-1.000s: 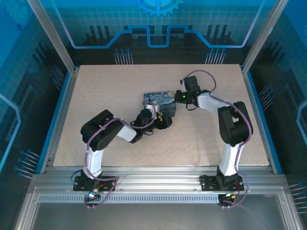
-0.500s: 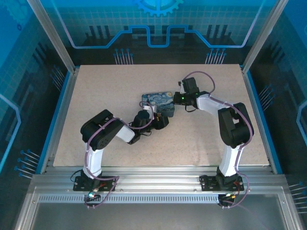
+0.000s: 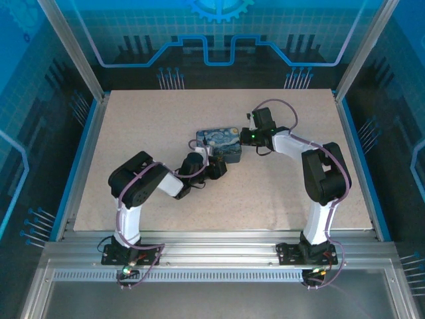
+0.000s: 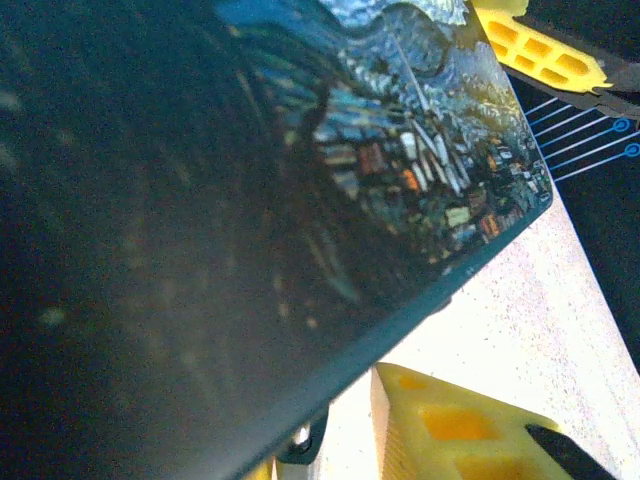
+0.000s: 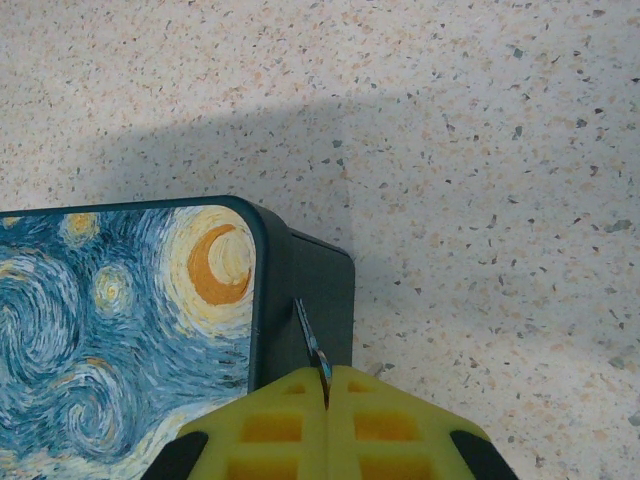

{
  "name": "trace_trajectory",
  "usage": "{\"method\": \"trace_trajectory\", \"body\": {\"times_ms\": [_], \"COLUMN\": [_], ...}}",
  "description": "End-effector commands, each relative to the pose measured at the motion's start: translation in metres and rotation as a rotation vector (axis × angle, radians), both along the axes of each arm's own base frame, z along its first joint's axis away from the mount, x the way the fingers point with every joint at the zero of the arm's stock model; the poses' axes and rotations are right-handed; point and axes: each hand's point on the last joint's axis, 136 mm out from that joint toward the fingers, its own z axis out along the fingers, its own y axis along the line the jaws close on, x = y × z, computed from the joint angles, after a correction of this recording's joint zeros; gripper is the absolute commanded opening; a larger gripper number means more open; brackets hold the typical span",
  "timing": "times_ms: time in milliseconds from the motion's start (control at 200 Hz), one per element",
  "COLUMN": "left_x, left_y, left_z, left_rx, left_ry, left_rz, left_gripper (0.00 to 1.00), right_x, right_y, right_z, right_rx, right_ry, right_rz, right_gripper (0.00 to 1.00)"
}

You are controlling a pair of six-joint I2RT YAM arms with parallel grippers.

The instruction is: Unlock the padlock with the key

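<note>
At the left wrist the painted box (image 4: 420,150) sits so close that most of it is a dark blur — its edges run out of frame. The pads of the right gripper (image 5: 327,385) hide all but the tip of a thin metal blade (image 5: 312,350), their bases cut off below.

Right end effector (image 5: 326,376) closed, fingertips together

Left claw (image 3: 217,166) now stands further left along the near side of the painted box (image 3: 219,140) than a second ago, and its elbow sits further outward. The box lies slightly left of its earlier place on the tabletop (image 3: 153,119). Right claw (image 3: 248,136), pinching the key (image 5: 312,345), sits marginally nearer.
</note>
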Motion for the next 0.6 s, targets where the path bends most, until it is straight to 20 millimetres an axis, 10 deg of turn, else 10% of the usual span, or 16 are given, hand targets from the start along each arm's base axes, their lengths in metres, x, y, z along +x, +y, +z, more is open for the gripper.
{"method": "trace_trajectory", "body": {"times_ms": [0,595], "left_x": [-0.006,-0.011], "left_y": [0.002,0.010], "left_z": [0.001,0.014], "left_rx": [0.023,0.127], "left_ry": [0.021,0.147], "left_rz": [-0.034,-0.059], "left_gripper": [0.26,0.02], "right_x": [-0.007,-0.010], "right_y": [0.008,-0.004], "right_z": [0.009,0.021], "right_rx": [0.021,0.022], "right_ry": [-0.012,-0.033], "right_rz": [0.017,0.009], "right_gripper": [0.00,0.00]}}
